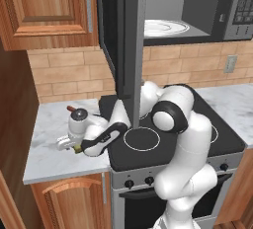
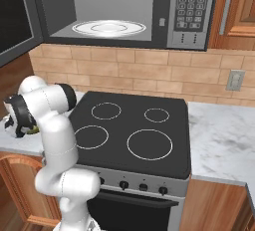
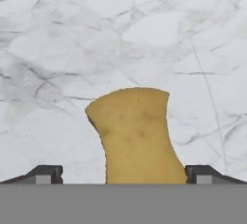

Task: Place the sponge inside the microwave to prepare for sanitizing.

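Note:
The sponge (image 3: 137, 136), a yellow-olive block with curved-in sides, lies flat on the white marble counter (image 3: 120, 35). My gripper (image 3: 124, 175) hangs open just above it, one fingertip (image 3: 46, 174) on each side, not touching it. In the left base view the gripper (image 1: 68, 145) is low over the counter left of the stove, and a sliver of sponge (image 1: 77, 149) peeks out beneath it. The microwave (image 1: 197, 11) is mounted above the stove. Its door (image 1: 131, 40) is swung wide open and the white turntable plate (image 2: 108, 27) shows inside.
The open microwave door hangs down in front of the arm in the left base view. A black stove top (image 2: 132, 130) lies right of the sponge's counter. A thin reddish-brown tool (image 1: 70, 108) lies further back on that counter. Wooden cabinets (image 1: 47, 11) flank the microwave.

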Motion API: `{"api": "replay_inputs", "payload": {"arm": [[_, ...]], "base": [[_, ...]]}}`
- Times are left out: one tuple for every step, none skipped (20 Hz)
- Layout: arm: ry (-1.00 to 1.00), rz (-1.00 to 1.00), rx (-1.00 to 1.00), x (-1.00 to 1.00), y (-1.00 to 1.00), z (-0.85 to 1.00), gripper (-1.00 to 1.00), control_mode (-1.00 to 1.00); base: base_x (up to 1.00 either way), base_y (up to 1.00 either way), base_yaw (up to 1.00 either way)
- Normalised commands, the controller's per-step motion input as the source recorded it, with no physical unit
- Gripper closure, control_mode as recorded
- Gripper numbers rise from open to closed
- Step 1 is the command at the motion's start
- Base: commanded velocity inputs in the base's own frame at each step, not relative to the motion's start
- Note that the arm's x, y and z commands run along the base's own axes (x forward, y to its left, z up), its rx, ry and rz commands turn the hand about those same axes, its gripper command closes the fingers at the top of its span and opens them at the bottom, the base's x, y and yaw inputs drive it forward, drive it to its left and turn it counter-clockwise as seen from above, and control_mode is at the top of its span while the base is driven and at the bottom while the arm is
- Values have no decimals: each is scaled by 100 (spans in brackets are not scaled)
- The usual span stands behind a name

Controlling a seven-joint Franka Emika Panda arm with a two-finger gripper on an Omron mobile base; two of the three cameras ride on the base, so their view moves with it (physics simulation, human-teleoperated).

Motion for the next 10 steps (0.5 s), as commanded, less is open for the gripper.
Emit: {"api": "replay_inputs", "payload": {"arm": [[0, 0, -3, -9, 0, 9, -100, -100], [0, 0, -3, -12, 0, 14, -100, -100], [0, 0, -3, -14, 0, 14, -100, -100], [0, 0, -2, -8, 0, 12, -100, -100], [0, 0, -1, 0, -3, 9, -100, -100], [0, 0, -1, 0, -5, 12, -100, -100], [0, 0, 0, 0, -8, 16, -100, -100], [0, 0, 0, 0, -2, 16, -100, -100], [0, 0, 0, 0, 0, 16, -100, -100], [0, 1, 0, 0, 0, 20, -100, -100]], "base": [[0, 0, 0], [0, 0, 0], [0, 0, 0], [0, 0, 0], [0, 0, 0], [0, 0, 0], [0, 0, 0], [0, 0, 0], [0, 0, 0], [0, 0, 0]]}}
